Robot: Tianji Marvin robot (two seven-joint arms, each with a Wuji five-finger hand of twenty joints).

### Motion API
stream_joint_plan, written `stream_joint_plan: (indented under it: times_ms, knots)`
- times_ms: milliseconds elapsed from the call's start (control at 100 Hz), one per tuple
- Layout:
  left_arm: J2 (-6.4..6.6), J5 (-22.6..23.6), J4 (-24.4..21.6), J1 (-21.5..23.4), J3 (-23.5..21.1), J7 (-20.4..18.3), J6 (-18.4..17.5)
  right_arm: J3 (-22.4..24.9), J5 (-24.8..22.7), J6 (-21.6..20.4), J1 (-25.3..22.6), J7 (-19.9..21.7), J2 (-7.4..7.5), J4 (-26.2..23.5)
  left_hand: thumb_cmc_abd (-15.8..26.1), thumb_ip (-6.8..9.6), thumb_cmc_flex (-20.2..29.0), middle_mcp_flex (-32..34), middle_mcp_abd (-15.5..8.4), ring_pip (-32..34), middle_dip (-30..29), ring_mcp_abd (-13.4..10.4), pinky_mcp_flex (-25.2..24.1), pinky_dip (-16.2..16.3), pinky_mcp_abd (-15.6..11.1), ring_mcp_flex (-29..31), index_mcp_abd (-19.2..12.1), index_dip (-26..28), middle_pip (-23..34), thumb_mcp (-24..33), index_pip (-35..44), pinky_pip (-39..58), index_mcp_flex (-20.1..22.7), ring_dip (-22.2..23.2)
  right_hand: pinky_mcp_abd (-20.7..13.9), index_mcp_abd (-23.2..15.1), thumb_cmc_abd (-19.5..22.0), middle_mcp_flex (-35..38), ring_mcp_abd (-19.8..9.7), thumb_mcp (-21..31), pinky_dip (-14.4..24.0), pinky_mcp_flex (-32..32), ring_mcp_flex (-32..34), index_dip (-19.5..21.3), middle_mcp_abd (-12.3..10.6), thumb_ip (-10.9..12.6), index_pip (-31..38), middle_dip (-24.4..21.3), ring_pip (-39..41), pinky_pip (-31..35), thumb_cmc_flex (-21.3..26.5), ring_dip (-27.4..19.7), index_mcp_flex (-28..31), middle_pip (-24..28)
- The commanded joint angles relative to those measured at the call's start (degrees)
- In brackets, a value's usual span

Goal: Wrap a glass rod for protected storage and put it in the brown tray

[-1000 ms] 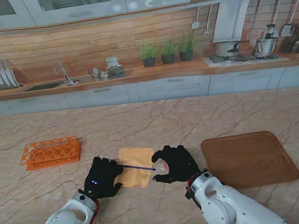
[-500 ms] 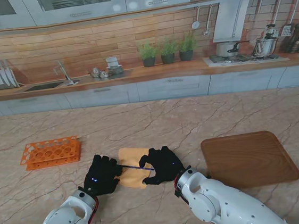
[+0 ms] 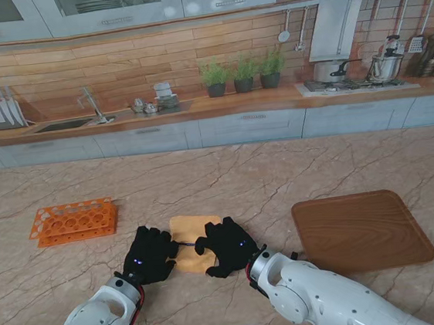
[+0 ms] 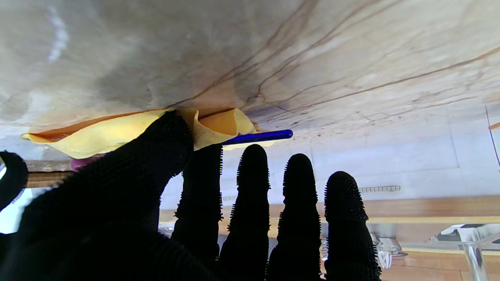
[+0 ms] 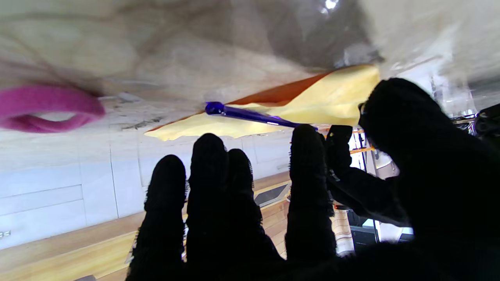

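On the marble table (image 3: pixel 280 171), well left of the brown tray (image 3: pixel 361 230), the right hand (image 3: pixel 227 245) has slid in over the yellow cloth (image 3: pixel 189 229), the left hand (image 3: pixel 147 254) pinching a cloth edge up at the blue rod (image 4: pixel 258 137), so wrapping has begun

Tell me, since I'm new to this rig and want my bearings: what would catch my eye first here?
Two black-gloved hands, the left hand and right hand, meet over a yellow cloth near the table's front edge. A blue glass rod lies on that cloth, whose edge the left thumb is folding over it. To the right sits an empty brown tray; an orange test-tube rack stands off to the left.
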Motion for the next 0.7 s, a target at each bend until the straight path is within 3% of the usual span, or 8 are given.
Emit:
stream_joint_plan:
  times_ms: [0, 350, 480, 570, 690]
  knots:
    - [-0.56, -0.5, -0.3, 0.7, 0.2, -0.6, 0.1, -0.6, 0.0, -0.4, 0.7, -0.3, -0.82, 0.4, 2.0, -1.75, 0.6, 0.9, 0.7, 0.3, 0.2, 0.5, -0.8, 0.8, -0.3, 0.4, -1.5, -0.7, 0.4, -0.6, 1.7, 1.1, 2.7, 0.6, -0.7, 0.1, -2.7, -2.0, 0.5, 1.8, -0.8, -1.3, -2.1, 1.0, 1.3, -2.3, 1.2, -0.6, 0.3, 3.0, -1.8, -0.1, 0.9, 1.8]
    - [-1.21, -3.3, -1.4, 0.9, -0.7, -2.2, 0.0, -4.5, 1.5, -0.6, 3.8, -1.5, -2.57, 4.2, 1.2, -1.51, 1.6, 1.7, 0.7, 0.1, 0.0, 0.7, -0.7, 0.7, 0.0, 0.5, 1.6, -0.8, 0.0, -0.1, 3.0, 0.9, 4.5, 0.5, -0.3, 1.4, -0.3, -1.6, 0.9, -2.1, -1.8, -1.6, -1.7, 2.0, 1.8, -1.9, 4.1, -1.0, 0.6, 4.7, -2.2, 0.5, 4.2, 3.1]
    - [-1.37, -4.0, -1.7, 1.1, -1.3, -2.4, -0.4, -5.3, 2.1, -0.5, 4.4, -1.3, -2.97, 5.0, 1.1, -1.6, 1.6, 1.9, 0.7, 0.0, -0.1, 0.7, -0.7, 0.7, 0.0, 0.6, 2.1, -1.0, -0.2, 0.2, 3.3, 0.9, 4.7, 0.4, -0.1, -0.6, 0.5, -1.1, 1.0, -1.4, -2.2, -1.5, -1.3, 1.8, 1.8, -0.8, 4.1, -1.2, 0.7, 5.0, -0.2, 0.6, 6.5, 3.2]
    - [-1.52, -4.7, -1.8, 1.2, -1.6, -2.6, -0.6, -5.5, 2.5, -0.7, 4.6, -1.2, -3.14, 5.4, 1.1, -1.65, 1.6, 2.1, 0.7, 0.0, -0.2, 0.7, -0.7, 0.7, 0.0, 0.7, 2.1, -1.2, -0.3, 0.2, 3.3, 0.9, 4.7, 0.3, -0.1, -4.2, -0.8, -0.3, 1.0, 2.4, -2.8, -1.5, -0.8, -9.3, 1.3, -4.0, 9.4, -1.8, 0.7, 5.3, 2.9, 0.2, 6.8, 3.0]
    - [-1.7, -5.5, -2.0, 1.2, -1.9, -2.7, -0.8, -5.2, 2.7, -1.2, 4.4, -0.8, -3.01, 5.1, 1.1, -1.71, 1.6, 2.1, 0.6, -0.1, -0.2, 0.7, -0.7, 0.7, 0.0, 0.7, 2.1, -1.3, -0.4, 0.2, 3.3, 0.9, 4.7, 0.3, -0.2, -6.9, 1.1, 2.3, 1.1, 6.0, -2.8, -1.4, -0.1, -14.6, 0.1, -4.3, 13.9, -2.7, 0.8, 5.3, 5.4, -0.4, 8.9, 2.2]
